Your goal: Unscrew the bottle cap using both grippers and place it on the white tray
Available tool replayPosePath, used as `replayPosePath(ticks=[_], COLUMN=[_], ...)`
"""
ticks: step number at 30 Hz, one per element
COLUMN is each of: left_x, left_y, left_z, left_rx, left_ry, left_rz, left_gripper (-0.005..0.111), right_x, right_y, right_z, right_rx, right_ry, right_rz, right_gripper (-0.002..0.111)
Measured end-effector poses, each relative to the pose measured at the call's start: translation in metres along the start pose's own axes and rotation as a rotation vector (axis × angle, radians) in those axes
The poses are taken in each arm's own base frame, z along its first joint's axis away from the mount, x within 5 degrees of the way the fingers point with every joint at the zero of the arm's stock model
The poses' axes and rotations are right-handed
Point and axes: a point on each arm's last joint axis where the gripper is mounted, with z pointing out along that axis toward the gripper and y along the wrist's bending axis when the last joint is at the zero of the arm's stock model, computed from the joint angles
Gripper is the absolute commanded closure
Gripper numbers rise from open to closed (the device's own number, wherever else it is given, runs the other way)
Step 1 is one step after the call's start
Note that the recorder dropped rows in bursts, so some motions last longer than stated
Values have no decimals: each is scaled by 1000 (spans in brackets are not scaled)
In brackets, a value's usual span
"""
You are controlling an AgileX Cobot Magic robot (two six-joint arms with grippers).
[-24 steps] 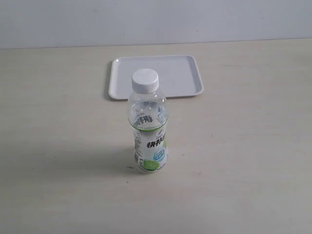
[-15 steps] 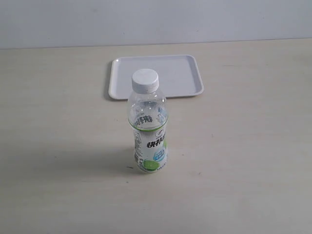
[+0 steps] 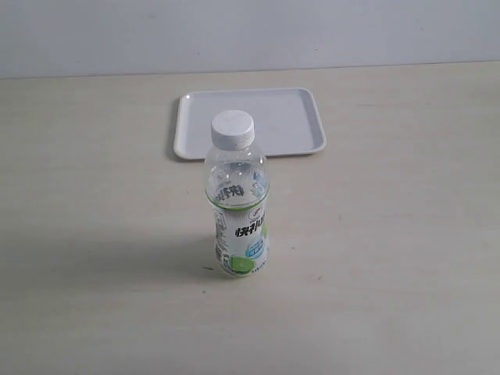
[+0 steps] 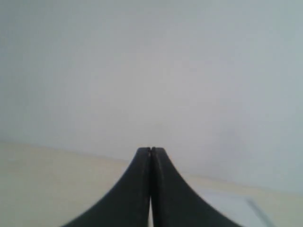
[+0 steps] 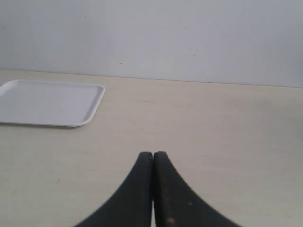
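A small clear bottle (image 3: 238, 215) with a white, green and blue label stands upright in the middle of the table. Its white ribbed cap (image 3: 233, 130) sits on the neck. Behind it lies the white tray (image 3: 297, 125), bare; the right wrist view also shows the tray (image 5: 47, 101). Neither arm appears in the exterior view. My left gripper (image 4: 151, 150) is shut with nothing between its black fingers, facing the wall. My right gripper (image 5: 152, 154) is shut too, empty, well above the table. The bottle is out of both wrist views.
The pale wooden table (image 3: 391, 234) stretches around the bottle on all sides. A plain grey wall (image 3: 250, 31) closes off the far edge behind the tray.
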Motion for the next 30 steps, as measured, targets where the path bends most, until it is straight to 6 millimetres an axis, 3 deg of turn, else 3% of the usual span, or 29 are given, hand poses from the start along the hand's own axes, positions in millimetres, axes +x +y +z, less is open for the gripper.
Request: replayPosePath(ticks=[2, 4, 5, 6, 7, 10, 11, 13, 15, 18, 23, 25, 30], left_x=[-9, -29, -46, -55, -79, -118, -126, -117, -90, -39, 3, 17, 46], left_y=[-3, -10, -15, -18, -24, -39, -45, -50, -50, -52, -59, -60, -59], left_z=[0, -5, -13, -15, -17, 0, 20, 56, 89, 125, 138, 139, 138], left_rx=[37, 134, 210, 237, 267, 296, 317, 344, 361, 468, 675, 737, 844], left_ry=[-97, -321, -495, -553, -627, -619, -549, -381, -184, 88, 269, 339, 478], left_rz=[-75, -145, -158, -162, -155, -92, -55, -11, 41, 148, 195, 199, 211], left_gripper=[107, 107, 107, 107, 107, 107, 107, 107, 105, 84, 37, 26, 26], right_x=[0, 0, 0, 0, 0, 0, 0, 0, 0, 0, 0, 0, 0], right_y=[0, 0, 0, 0, 0, 0, 0, 0, 0, 0, 0, 0, 0], right_z=[0, 0, 0, 0, 0, 0, 0, 0, 0, 0, 0, 0, 0], right_rx=[0, 0, 0, 0, 0, 0, 0, 0, 0, 0, 0, 0, 0], right_ry=[0, 0, 0, 0, 0, 0, 0, 0, 0, 0, 0, 0, 0], right_rz=[0, 0, 0, 0, 0, 0, 0, 0, 0, 0, 0, 0, 0], right_gripper=[108, 108, 108, 108, 108, 108, 108, 108, 108, 108, 108, 108, 108])
